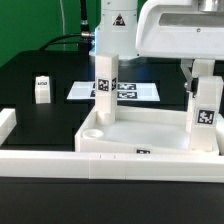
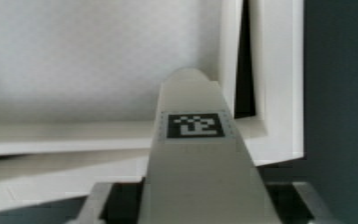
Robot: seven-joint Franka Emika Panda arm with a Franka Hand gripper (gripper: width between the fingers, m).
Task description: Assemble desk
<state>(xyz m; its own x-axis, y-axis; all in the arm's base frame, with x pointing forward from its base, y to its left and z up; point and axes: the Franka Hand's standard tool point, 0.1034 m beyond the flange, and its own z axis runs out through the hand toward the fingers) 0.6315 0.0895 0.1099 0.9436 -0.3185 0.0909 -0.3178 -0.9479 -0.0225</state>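
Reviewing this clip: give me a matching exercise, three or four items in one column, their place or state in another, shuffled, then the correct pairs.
Things:
1. leg in the gripper
2. loose leg
3. marker board
4. tabletop

Places or states:
A. lying flat on the black table behind the held leg
B. pushed against the white rail at the front
C. held upright over the tabletop's corner at the exterior view's right
D. standing alone on the table at the exterior view's left

Pairs: 1-C, 2-D, 3-A, 4-B
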